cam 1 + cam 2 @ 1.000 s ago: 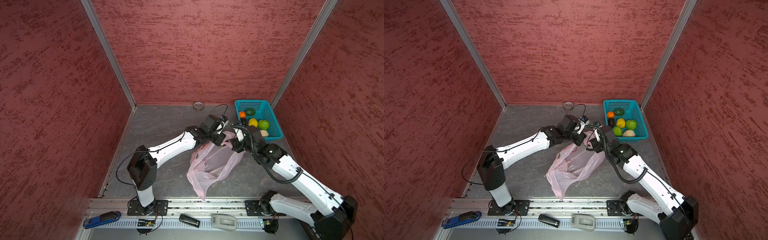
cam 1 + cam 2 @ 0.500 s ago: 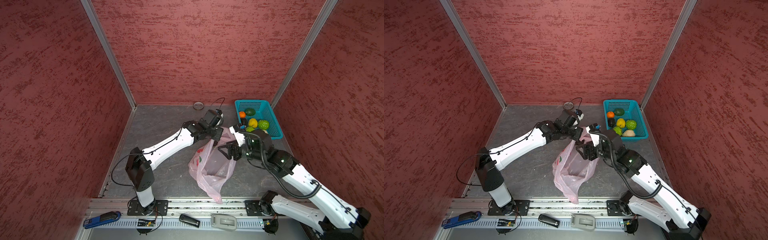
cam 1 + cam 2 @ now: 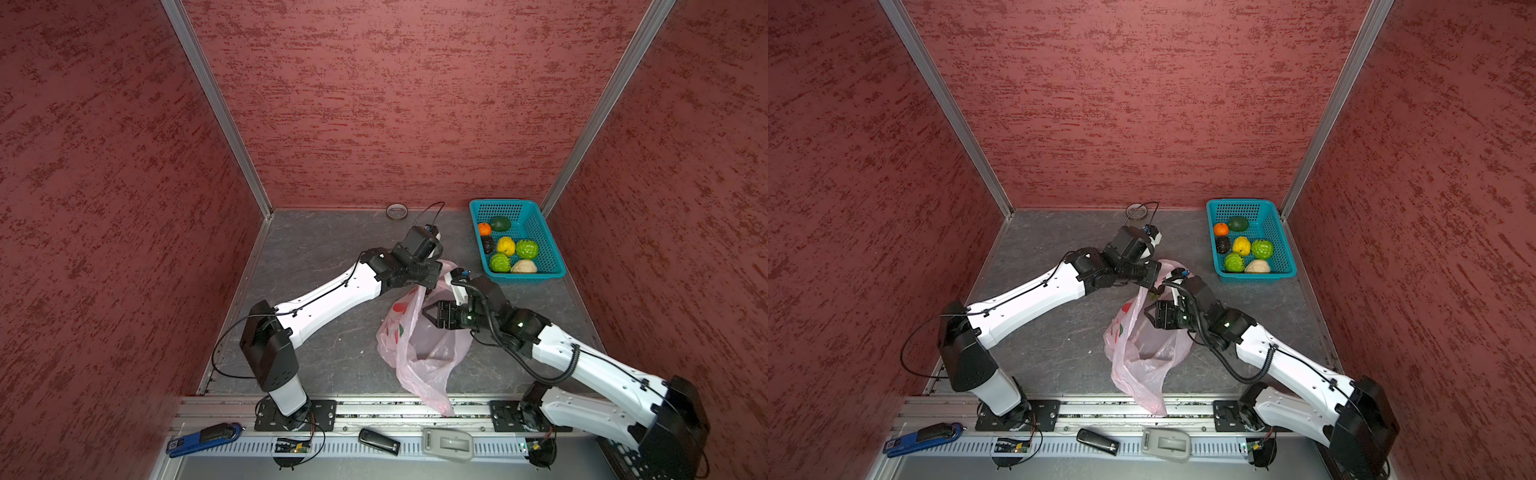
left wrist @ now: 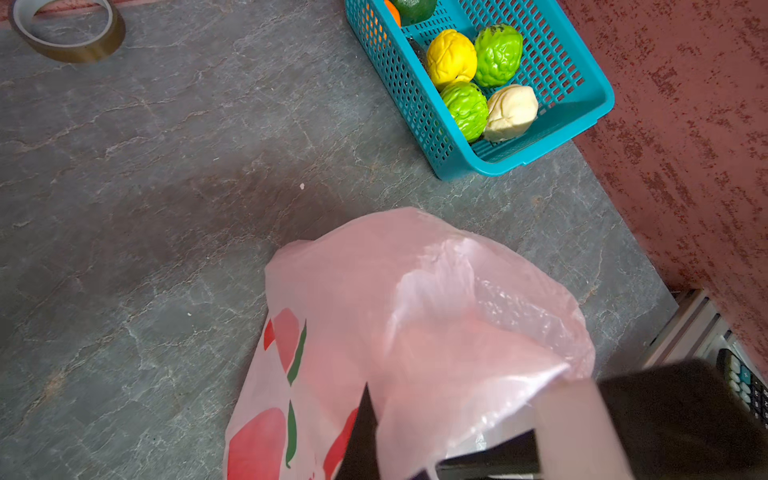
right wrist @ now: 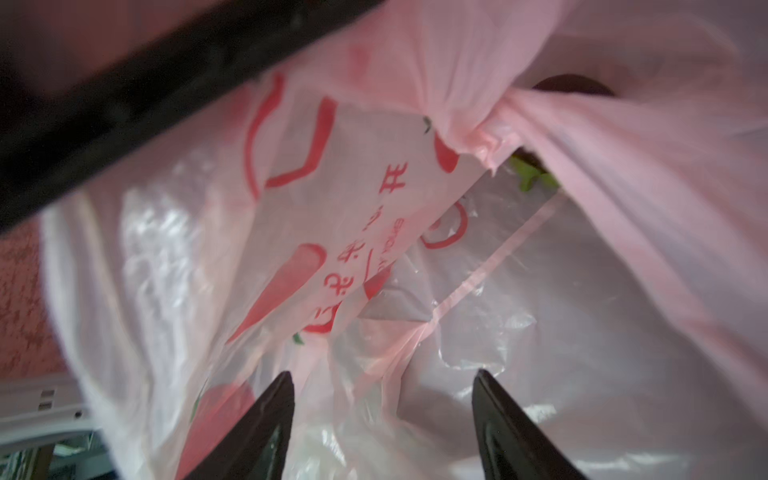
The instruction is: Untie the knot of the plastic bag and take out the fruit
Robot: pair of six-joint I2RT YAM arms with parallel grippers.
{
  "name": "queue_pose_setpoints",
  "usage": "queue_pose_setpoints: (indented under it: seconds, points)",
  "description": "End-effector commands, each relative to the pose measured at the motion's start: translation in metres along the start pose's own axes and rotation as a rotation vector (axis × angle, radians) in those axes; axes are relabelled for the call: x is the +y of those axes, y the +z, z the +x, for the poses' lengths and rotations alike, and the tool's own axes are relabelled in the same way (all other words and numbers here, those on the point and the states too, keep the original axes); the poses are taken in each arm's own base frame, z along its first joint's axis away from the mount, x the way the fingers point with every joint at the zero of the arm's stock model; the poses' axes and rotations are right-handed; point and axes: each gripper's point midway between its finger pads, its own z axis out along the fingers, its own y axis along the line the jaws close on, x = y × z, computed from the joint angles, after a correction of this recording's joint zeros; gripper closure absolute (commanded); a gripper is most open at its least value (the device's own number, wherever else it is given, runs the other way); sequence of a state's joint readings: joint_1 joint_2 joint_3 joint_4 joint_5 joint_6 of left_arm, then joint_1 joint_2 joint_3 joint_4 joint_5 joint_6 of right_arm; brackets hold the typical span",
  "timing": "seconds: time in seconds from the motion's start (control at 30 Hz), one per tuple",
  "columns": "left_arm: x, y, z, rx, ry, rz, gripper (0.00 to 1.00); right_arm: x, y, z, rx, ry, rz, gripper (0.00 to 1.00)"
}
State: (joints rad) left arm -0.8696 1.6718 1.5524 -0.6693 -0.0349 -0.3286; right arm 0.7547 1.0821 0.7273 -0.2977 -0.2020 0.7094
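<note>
The pale pink plastic bag (image 3: 419, 353) (image 3: 1142, 357) hangs stretched, its lower end reaching the front rail. My left gripper (image 3: 424, 282) (image 3: 1152, 286) (image 4: 368, 399) is shut on the bag's bunched upper edge and holds it up. My right gripper (image 3: 428, 311) (image 3: 1148, 311) (image 5: 382, 374) is open at the bag's gaping mouth, its fingers apart over loose plastic (image 5: 582, 291). The knot is out of view; only gathered plastic (image 5: 478, 133) shows. Several fruit (image 3: 509, 249) (image 3: 1241, 247) (image 4: 478, 79) lie in the basket. No fruit shows clearly inside the bag.
The teal basket (image 3: 528, 279) (image 3: 1258, 277) (image 4: 540, 158) stands at the back right against the red wall. A tape roll (image 3: 397, 212) (image 4: 68, 33) lies by the back wall. A blue tool (image 3: 203, 436), black remote (image 3: 379, 441) and grey device (image 3: 446, 444) rest on the front rail.
The left gripper has lifted the bag's top, so the bag now hangs longer towards the front rail. The right gripper has dropped from the bag's top to its mouth.
</note>
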Motion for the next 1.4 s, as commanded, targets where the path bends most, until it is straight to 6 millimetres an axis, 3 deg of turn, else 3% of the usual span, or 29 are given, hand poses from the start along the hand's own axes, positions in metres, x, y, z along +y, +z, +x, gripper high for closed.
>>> queue_pose_setpoints:
  seconds: [0.0, 0.23, 0.4, 0.53, 0.73, 0.8, 0.9, 0.97, 1.1, 1.37]
  points:
    - [-0.003, -0.002, -0.005, -0.042, 0.012, 0.011, 1.00, -0.017, 0.014, -0.019, -0.113, 0.121, 0.081, 0.32]
    - [0.005, 0.010, 0.009, -0.023, 0.081, -0.048, 1.00, -0.054, 0.044, -0.043, -0.232, 0.203, 0.271, 0.35]
    - [0.018, 0.004, 0.022, -0.002, 0.089, -0.097, 1.00, -0.091, 0.047, -0.026, -0.155, 0.189, 0.481, 0.36]
    - [0.030, -0.004, 0.030, -0.005, 0.078, -0.129, 1.00, -0.127, 0.016, -0.001, -0.091, 0.133, 0.658, 0.36]
    - [0.029, -0.007, 0.032, -0.008, 0.069, -0.101, 1.00, -0.160, -0.033, 0.003, -0.053, 0.064, 0.870, 0.35]
    - [0.025, -0.007, 0.030, -0.013, 0.067, -0.085, 1.00, -0.165, -0.039, 0.004, -0.048, 0.067, 0.897, 0.35]
    - [0.020, -0.009, 0.026, -0.022, 0.060, -0.061, 1.00, -0.143, -0.031, -0.005, -0.073, 0.085, 0.767, 0.36]
    - [0.018, -0.012, 0.023, -0.030, 0.053, -0.048, 1.00, -0.146, -0.036, -0.004, -0.057, 0.078, 0.806, 0.35]
    - [0.009, -0.016, 0.020, -0.038, 0.030, 0.000, 1.00, -0.183, -0.063, 0.006, 0.012, 0.058, 1.037, 0.37]
    - [0.008, -0.027, 0.026, -0.069, -0.013, 0.048, 1.00, -0.203, -0.131, -0.021, -0.109, 0.093, 1.212, 0.35]
